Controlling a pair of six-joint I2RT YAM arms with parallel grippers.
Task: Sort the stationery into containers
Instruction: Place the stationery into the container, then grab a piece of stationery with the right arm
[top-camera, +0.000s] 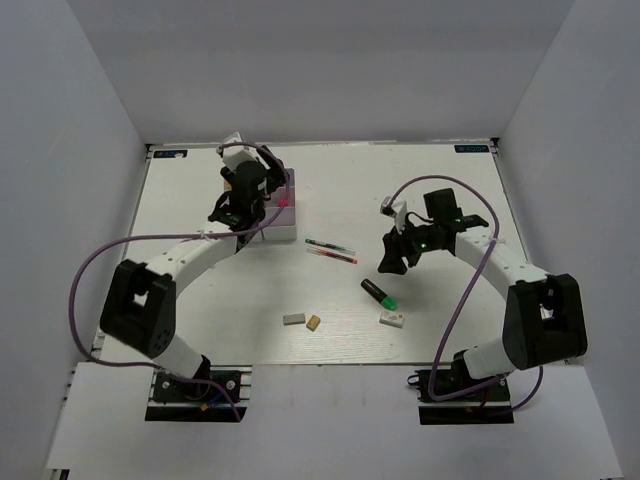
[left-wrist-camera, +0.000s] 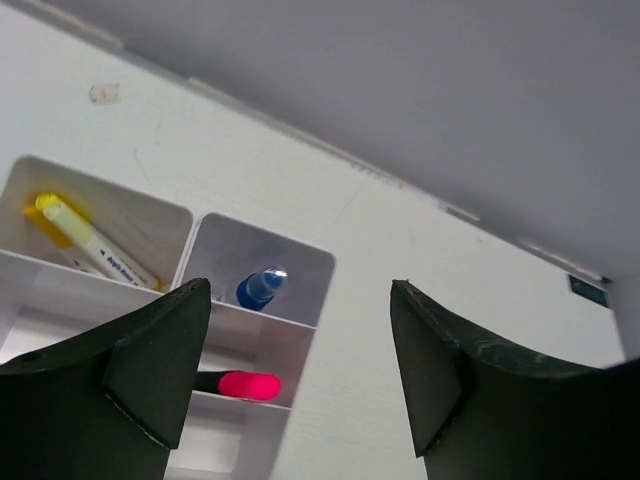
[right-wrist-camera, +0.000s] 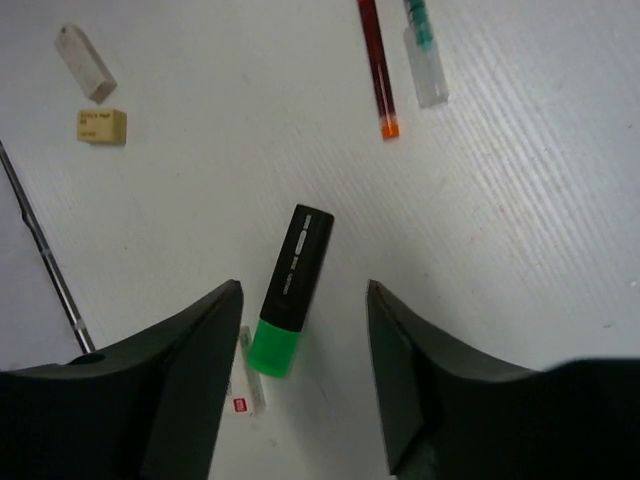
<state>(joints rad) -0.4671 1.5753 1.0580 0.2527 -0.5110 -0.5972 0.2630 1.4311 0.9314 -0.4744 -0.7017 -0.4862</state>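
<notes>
The left pincer (left-wrist-camera: 298, 300) hangs open and empty over the white organiser (left-wrist-camera: 322, 268), where a pink-capped highlighter (left-wrist-camera: 245, 384) lies in one compartment, while the right pincer (right-wrist-camera: 303, 295) hovers with jaws spread above the green-capped highlighter (right-wrist-camera: 290, 285) on the desk (right-wrist-camera: 500, 250), seemingly aligned to grasp it.

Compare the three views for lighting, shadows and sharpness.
Top external view: even, soft light, only faint shadows on the table. Left wrist view: left gripper's fingers dark and soft-edged, pink cap glowing, oversaturated. Right wrist view: green-capped highlighter sharp, surface ridges crisp.
</notes>
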